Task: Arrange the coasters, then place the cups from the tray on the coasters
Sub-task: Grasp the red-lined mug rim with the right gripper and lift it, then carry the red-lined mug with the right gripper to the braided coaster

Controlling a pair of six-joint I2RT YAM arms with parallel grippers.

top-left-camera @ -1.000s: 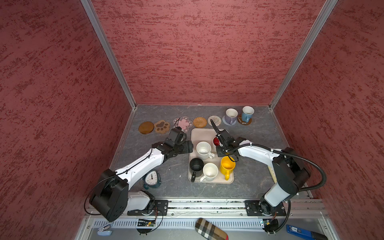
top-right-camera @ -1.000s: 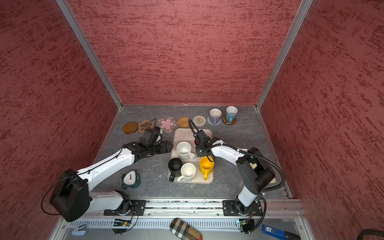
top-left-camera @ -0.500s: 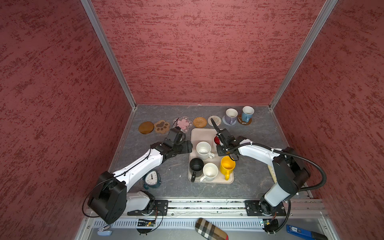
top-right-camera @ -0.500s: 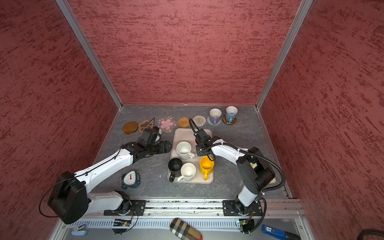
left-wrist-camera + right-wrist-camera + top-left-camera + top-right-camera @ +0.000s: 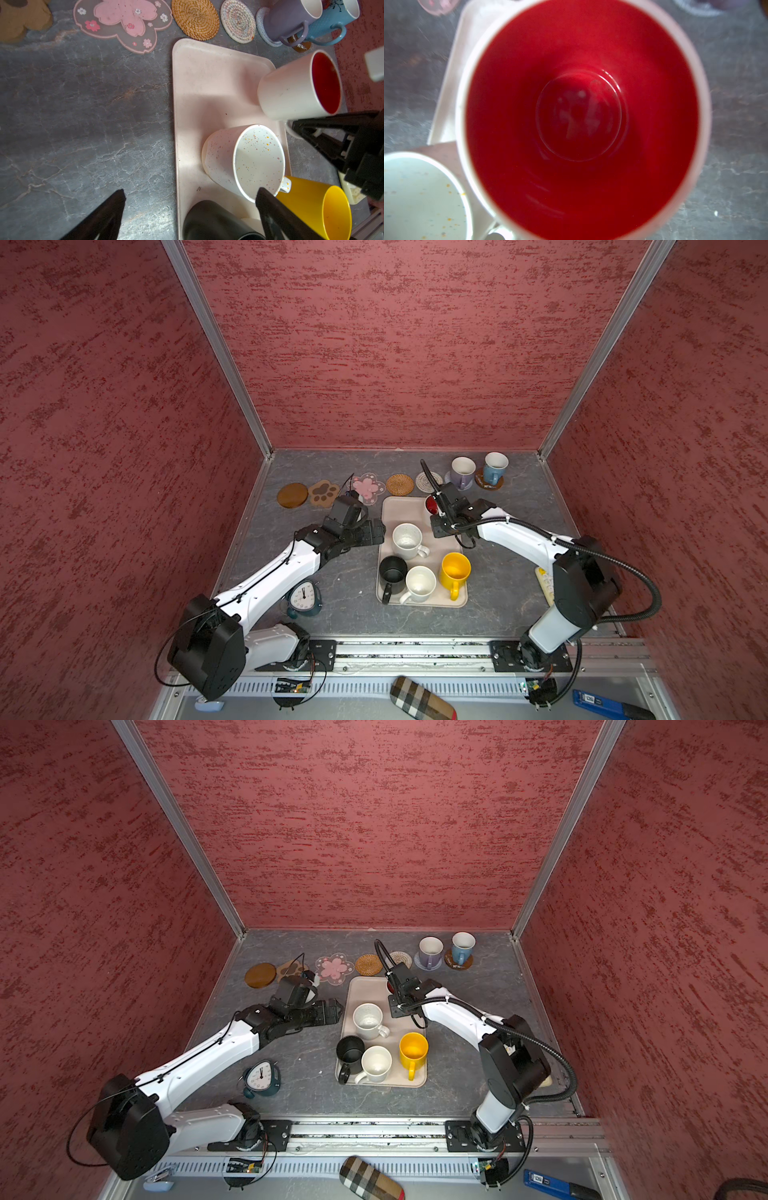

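The beige tray (image 5: 388,512) holds a speckled white cup (image 5: 407,540), a black cup (image 5: 392,572), a plain white cup (image 5: 419,584) and a yellow cup (image 5: 455,570). My right gripper (image 5: 438,514) is shut on the handle of the white cup with red inside (image 5: 291,89) at the tray's far right corner; that cup's red inside (image 5: 581,114) fills the right wrist view. My left gripper (image 5: 191,196) stands open at the tray's left edge, beside the speckled white cup. Along the back lie a brown disc (image 5: 292,495), paw (image 5: 323,492), pink flower (image 5: 368,487), rattan (image 5: 400,484) and whitish woven (image 5: 428,481) coasters. A lavender cup (image 5: 462,472) and a blue cup (image 5: 494,467) stand on coasters.
A teal alarm clock (image 5: 305,597) stands by the left arm at the front left. A cream keypad object (image 5: 544,580) lies half hidden behind the right arm. Red walls close in the back and both sides. A plaid case (image 5: 419,699) lies beyond the front rail.
The right gripper has shut on the red-inside cup's handle and shifted with it slightly toward the back. The left gripper's jaws have spread wider; that arm has hardly moved.
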